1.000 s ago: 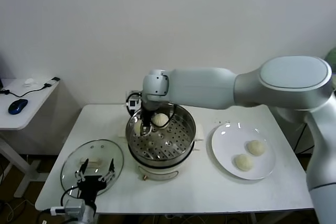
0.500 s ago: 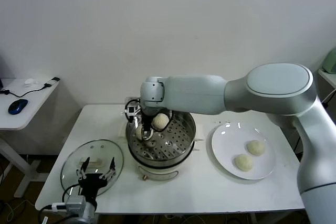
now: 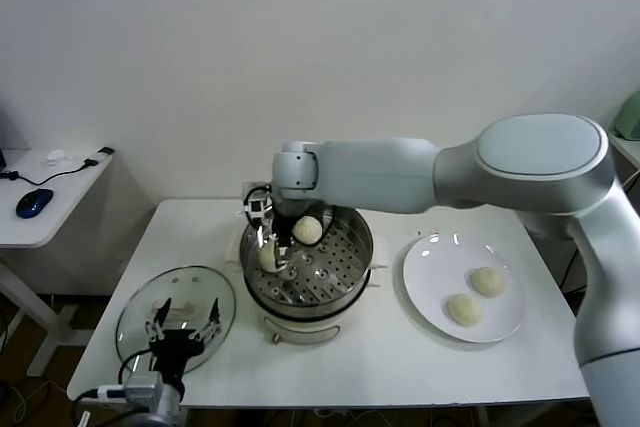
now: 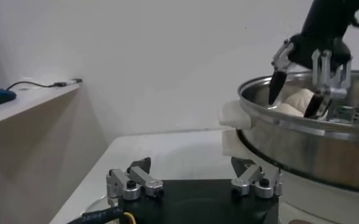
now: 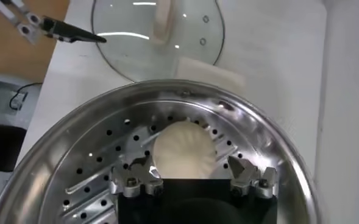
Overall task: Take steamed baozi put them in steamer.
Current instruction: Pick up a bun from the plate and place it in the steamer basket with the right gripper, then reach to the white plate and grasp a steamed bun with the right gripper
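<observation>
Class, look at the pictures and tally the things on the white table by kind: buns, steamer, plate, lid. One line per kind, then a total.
Buns: 4, two in the steamer, two on the plate
Steamer: 1
Plate: 1
Glass lid: 1
Total: 7

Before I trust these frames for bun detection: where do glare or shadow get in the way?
Head view: ceiling light glints on the plate rim and glass lid. Right wrist view: bright streaks cross the lid; the steamer wall mirrors light; the bun between the right gripper fingers is evenly lit. Left wrist view: lower foreground shadowed.
</observation>
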You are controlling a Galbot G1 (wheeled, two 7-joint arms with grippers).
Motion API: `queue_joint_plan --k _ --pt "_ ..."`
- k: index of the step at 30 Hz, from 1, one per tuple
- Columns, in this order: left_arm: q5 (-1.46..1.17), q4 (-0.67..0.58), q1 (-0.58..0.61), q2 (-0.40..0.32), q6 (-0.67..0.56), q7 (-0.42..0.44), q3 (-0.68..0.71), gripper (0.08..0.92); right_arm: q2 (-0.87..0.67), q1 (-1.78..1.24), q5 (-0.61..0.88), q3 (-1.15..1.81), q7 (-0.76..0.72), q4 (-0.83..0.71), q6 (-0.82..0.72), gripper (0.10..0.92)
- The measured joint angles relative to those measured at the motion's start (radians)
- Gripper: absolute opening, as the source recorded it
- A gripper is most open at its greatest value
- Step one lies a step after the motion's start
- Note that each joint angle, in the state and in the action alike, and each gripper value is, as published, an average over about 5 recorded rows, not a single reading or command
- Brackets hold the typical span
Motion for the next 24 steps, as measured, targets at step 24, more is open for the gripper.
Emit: queue_joint_plan --k 24 --pt "0.029 0.006 0.013 -0.020 -0.014 -0.001 -0.009 0.823 -0.643 0.183 -0.263 -0.178 -0.195 0.304 0.226 0.823"
